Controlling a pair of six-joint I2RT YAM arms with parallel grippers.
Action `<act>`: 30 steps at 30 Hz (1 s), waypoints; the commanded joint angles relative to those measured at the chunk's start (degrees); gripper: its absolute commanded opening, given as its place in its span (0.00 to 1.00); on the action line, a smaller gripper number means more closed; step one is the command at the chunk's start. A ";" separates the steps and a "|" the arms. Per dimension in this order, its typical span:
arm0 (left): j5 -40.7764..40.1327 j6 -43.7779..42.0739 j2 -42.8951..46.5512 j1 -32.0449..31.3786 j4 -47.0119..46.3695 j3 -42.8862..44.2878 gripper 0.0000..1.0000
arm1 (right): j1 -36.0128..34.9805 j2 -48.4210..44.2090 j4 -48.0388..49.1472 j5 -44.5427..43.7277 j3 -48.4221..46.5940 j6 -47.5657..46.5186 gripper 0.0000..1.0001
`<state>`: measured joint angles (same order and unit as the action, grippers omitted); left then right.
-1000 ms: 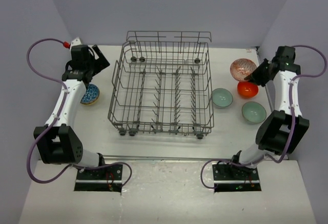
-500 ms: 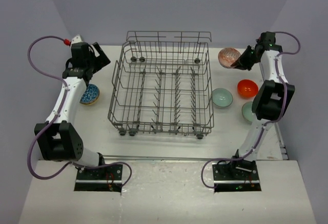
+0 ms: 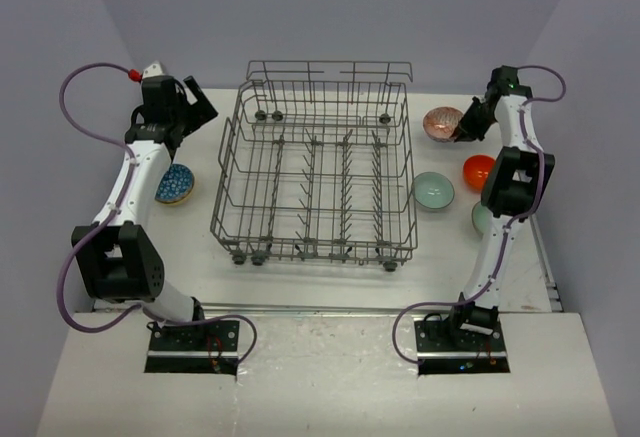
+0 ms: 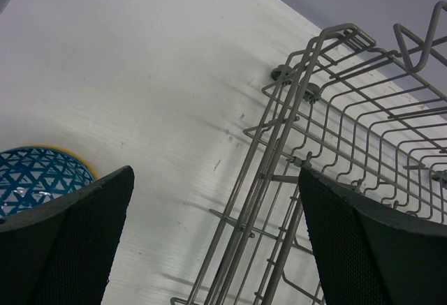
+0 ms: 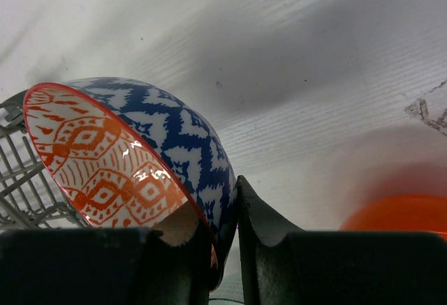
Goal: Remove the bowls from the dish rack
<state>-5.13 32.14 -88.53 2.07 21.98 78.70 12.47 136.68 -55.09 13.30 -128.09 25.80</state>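
R pincer [image 3: 468, 127] clamps the zigzag bowl [image 3: 442, 123] by its rim, one finger inside and one outside. The bowl hangs tilted at far right of the surface [image 3: 300, 287], just beyond the orange bowl [image 3: 478, 170], prob. aiming for a free spot. Can't tell if it touches down. Dish rack [image 3: 315, 172] sits centre and looks empty. Two mint bowls lie right of it, the blue bowl [image 3: 175, 184] left. L pincer [image 3: 190, 107] gapes wide w/ nothing held, parked near the rack's far-left corner.
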 commanded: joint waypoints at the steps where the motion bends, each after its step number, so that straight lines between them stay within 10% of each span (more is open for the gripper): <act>1: 0.47 -0.41 -0.50 -0.22 -0.97 3.13 1.00 | 0.19 -0.46 1.30 -1.52 -0.49 -0.58 0.00; 20: 0.73 -0.06 -0.41 -0.22 -1.76 2.52 1.00 | -2.10 3.16 -0.72 -5.12 -2.87 -2.95 0.15; 30: 1.00 0.55 0.11 -0.13 -2.29 1.20 1.00 | -2.27 -0.10 -0.02 -5.39 0.30 -2.95 0.39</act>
<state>-4.67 32.38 -89.19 2.07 21.91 79.29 10.59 141.25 -55.66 8.56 -128.22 23.07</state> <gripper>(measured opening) 0.997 0.388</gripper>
